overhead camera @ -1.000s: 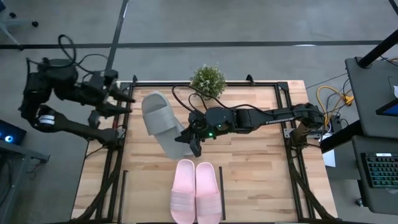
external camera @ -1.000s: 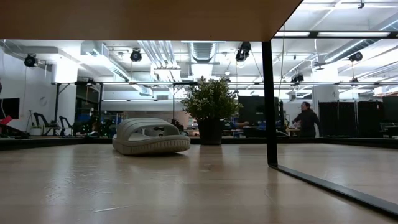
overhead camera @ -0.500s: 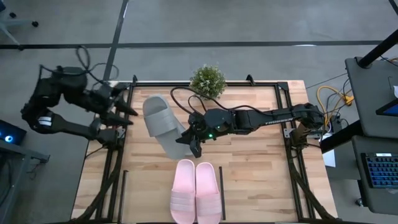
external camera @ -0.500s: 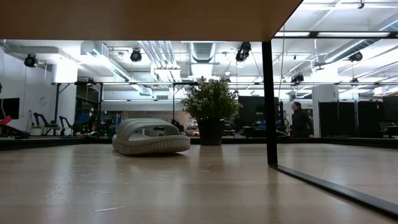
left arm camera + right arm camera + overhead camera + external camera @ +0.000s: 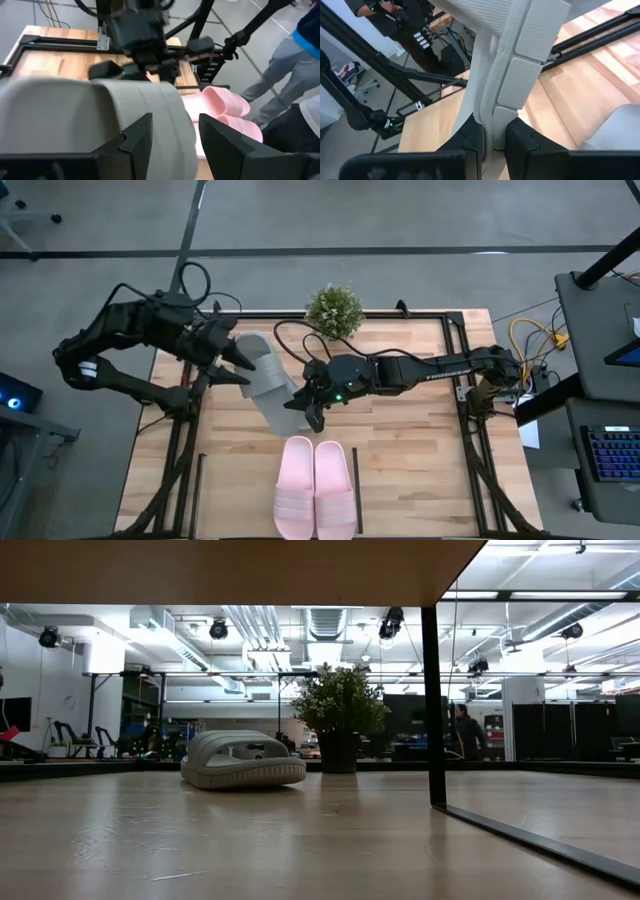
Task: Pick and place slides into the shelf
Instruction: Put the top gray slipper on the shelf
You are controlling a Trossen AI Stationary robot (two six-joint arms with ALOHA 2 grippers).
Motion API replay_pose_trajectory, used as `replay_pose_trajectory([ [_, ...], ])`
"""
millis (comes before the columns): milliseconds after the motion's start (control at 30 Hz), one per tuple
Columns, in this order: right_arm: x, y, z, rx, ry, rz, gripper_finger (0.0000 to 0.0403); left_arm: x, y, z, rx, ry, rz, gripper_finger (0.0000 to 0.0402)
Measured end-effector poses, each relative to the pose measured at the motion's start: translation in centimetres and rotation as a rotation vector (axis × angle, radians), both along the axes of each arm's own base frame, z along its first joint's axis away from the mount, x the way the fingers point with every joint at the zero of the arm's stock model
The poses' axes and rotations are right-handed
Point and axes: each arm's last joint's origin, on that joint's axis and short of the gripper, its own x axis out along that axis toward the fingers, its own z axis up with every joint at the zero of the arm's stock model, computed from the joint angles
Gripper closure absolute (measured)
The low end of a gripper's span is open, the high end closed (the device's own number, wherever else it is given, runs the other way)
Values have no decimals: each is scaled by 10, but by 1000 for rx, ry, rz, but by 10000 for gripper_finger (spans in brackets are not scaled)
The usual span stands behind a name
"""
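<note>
Wooden table point(image 5: 400, 440) with a potted plant point(image 5: 334, 308) at its far edge; right gripper point(image 5: 308, 408) clenched on one grey-green slide's point(image 5: 281, 412) edge, unmoved since a second ago; second grey-green slide point(image 5: 263, 368) lies just beside it; left gripper point(image 5: 240, 365), fingers spread and holding nothing, has swung in from off the table and now hovers over that slide; pink pair point(image 5: 316, 488) sits nearer the front edge, below the right gripper, unchanged; person point(image 5: 462, 736) has walked leftward in the background.
</note>
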Motion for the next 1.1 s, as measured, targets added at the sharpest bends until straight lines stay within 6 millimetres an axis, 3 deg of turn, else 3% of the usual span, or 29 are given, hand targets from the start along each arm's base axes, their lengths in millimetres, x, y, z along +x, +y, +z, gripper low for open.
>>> replay_pose_trajectory([
  [233,0,1,0,-6,1,10,363,-18,-1,13,0,-74,12,255],
  [400,0,1,0,-5,2,12,363,-21,0,8,9,-22,41,255],
  [567,0,1,0,-7,2,14,363,-14,2,-4,28,108,83,255],
  [1100,0,1,0,-27,-2,22,363,2,-1,-4,-79,130,-6,256],
])
